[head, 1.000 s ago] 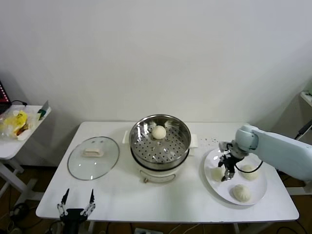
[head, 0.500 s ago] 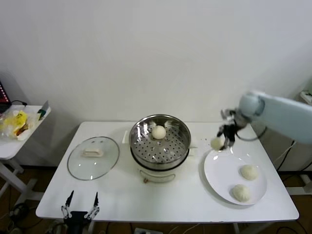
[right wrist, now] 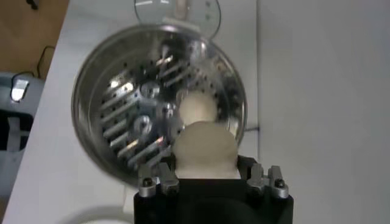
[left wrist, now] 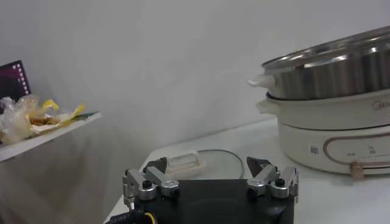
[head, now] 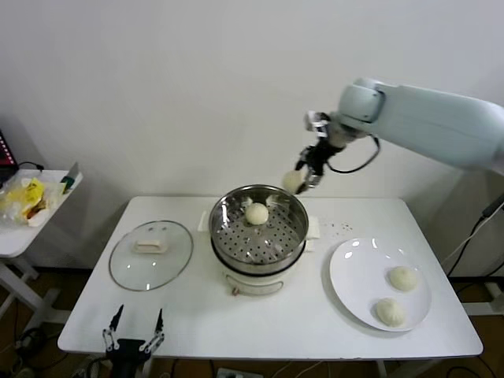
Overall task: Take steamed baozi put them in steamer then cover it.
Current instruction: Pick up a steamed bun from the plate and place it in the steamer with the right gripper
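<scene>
Right gripper pinching a steamed baozi in the air above the steamer's back rim, dome up, another baozi on its tray, left gripper spread, parked at the table's near edge

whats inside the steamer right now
One bun lies on the holed tray of the steamer, toward the back. The right gripper holds another bun above the rim. Nothing under the tray shows.
</scene>
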